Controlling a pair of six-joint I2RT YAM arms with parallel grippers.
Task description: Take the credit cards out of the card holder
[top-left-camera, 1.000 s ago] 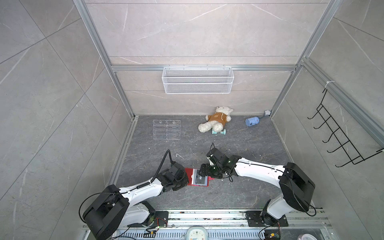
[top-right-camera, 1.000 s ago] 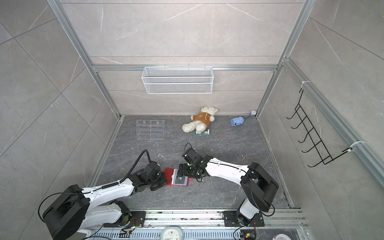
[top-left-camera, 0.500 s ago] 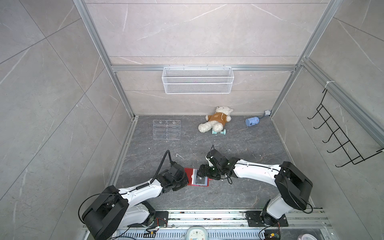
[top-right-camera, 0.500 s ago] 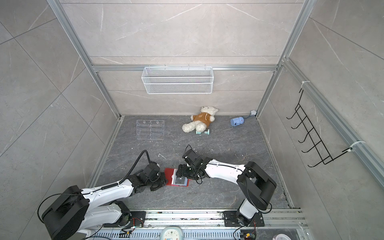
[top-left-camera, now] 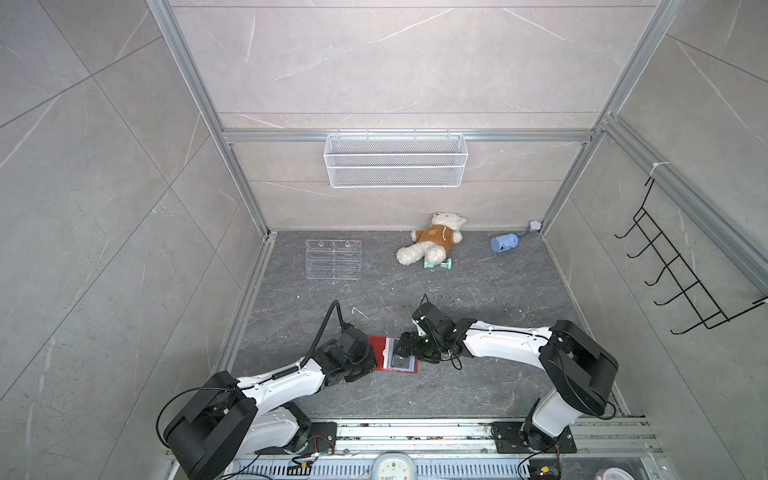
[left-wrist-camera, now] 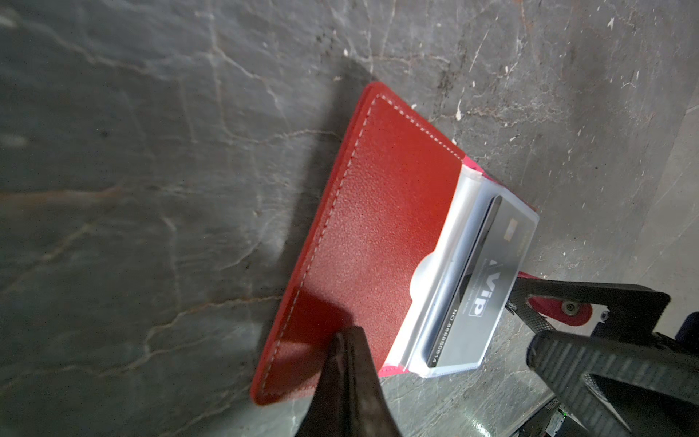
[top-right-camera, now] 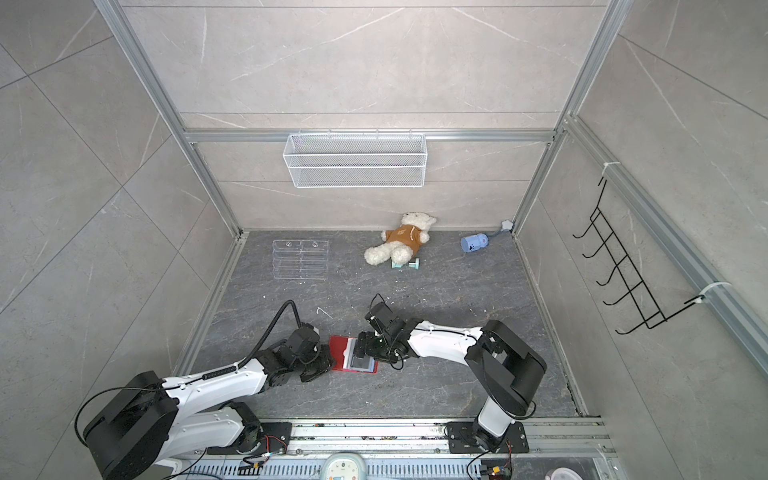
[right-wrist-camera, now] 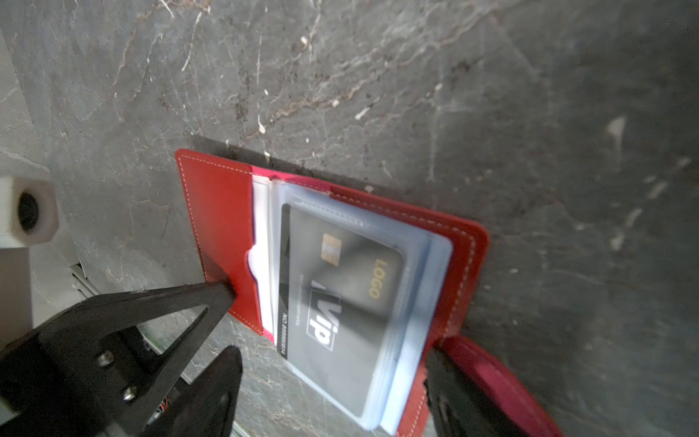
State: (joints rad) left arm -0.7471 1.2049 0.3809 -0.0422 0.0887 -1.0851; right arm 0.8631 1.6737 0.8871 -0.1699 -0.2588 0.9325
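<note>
In both top views the floor (top-left-camera: pixel 478 299) is seen steeply from high above. The card holder (left-wrist-camera: pixel 370 227), shared by all views, is framed closely from opposite sides in the wrist views.

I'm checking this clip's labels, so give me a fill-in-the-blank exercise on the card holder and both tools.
1. The card holder lies open on the floor; its cover is ___.
2. The card in the top sleeve shows the large white word ___.
3. The left tool, its tip on the cover, is ___.
4. The right tool, by the sleeves, is ___.
Missing: red; Vip; shut; open.
</note>
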